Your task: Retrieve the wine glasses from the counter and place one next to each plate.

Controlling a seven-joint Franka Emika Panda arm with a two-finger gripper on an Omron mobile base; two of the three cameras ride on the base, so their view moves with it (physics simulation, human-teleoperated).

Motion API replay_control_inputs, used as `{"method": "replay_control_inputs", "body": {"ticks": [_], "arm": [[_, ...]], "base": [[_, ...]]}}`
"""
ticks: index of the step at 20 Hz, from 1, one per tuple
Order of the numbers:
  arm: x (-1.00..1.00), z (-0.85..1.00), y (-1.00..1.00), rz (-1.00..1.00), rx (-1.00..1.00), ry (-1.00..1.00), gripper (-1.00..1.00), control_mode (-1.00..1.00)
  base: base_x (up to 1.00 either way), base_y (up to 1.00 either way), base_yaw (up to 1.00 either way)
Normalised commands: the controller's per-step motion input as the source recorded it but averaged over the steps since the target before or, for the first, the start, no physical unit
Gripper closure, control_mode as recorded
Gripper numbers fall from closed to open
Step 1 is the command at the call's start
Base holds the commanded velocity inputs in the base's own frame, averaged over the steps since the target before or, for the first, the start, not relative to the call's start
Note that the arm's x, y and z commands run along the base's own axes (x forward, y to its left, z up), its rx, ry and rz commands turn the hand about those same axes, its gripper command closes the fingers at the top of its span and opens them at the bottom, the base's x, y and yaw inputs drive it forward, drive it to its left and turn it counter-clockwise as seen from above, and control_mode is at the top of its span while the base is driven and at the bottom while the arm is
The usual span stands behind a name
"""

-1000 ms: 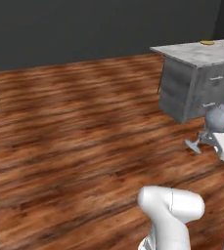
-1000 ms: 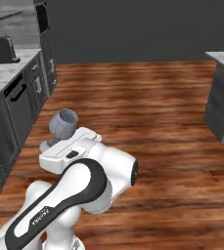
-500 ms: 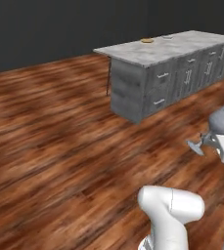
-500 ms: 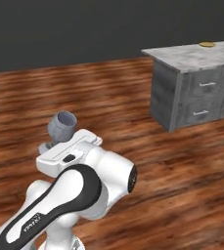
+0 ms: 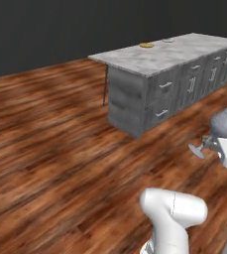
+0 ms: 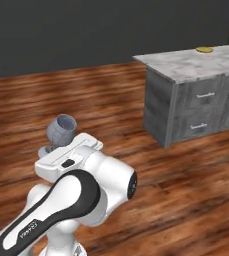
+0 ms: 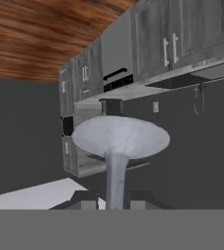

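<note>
Since base was mid-drive, tool (image 7: 114, 197) pinched glass (image 5: 225, 123) stem, kept it aloft, heading for plate (image 5: 145, 45) on island (image 5: 184, 52).

The base has turned, so the view has shifted: the marble island (image 5: 170, 54) has slid from 1 o'clock toward 12, its yellow plate (image 5: 145, 45) now clearer.

Even, soft, shadowless rendered light on a dim dark backdrop; all views coarse and slightly blurred.
</note>
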Motion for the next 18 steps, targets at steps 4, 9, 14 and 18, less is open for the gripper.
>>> {"method": "replay_control_inputs", "body": {"ticks": [4,9,14,18], "arm": [[0.00,0.00,0.00,0.00,0.00,0.00,1.00,1.00],[0.00,0.00,0.00,0.00,0.00,0.00,1.00,1.00],[0.00,0.00,0.00,0.00,0.00,0.00,1.00,1.00],[0.00,0.00,0.00,0.00,0.00,0.00,1.00,1.00]], "base": [[1.00,-0.72,0.18],[1.00,0.09,0.06],[1.00,0.94,-0.31],[1.00,1.00,-0.42]]}}
